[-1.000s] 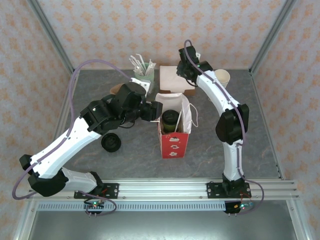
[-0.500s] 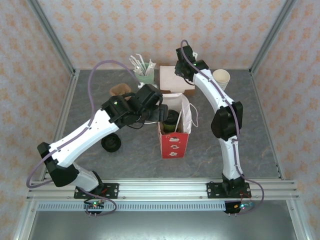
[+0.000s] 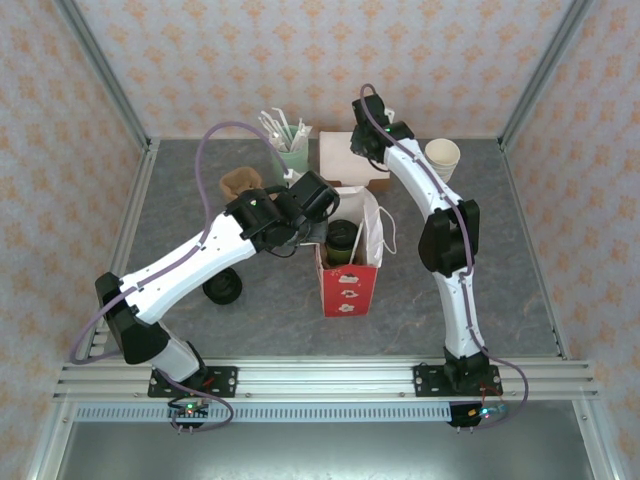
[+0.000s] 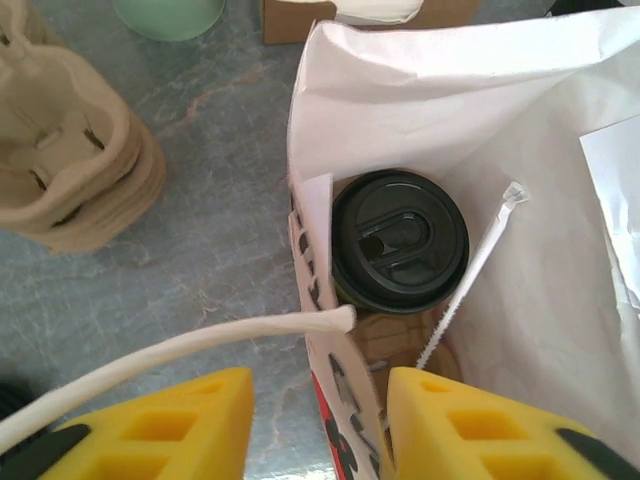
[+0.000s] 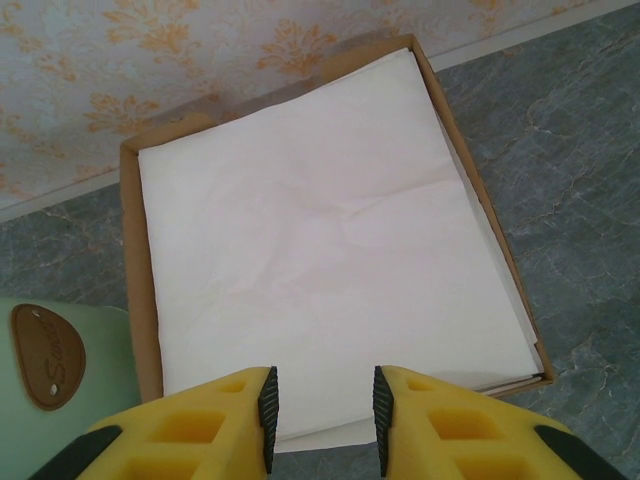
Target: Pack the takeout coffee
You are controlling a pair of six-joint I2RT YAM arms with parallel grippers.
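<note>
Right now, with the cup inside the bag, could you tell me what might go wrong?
The left jaws straddle the red-and-white paper bag's left wall, near its white cord handle; closing or pulling away could snag either and tip the bag. The dark-green paper cup with the round black plastic lid stands against that wall, so it might tilt.

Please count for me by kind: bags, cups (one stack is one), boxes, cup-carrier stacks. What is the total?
Bags: 1 (red-and-white paper bag)
Cups: 3 (takeout coffee inside that bag, mint-green cup, cream cup stack)
Boxes: 1 (cardboard box)
Cup-carrier stacks: 1 (pulp carrier stack)
Total: 6
</note>
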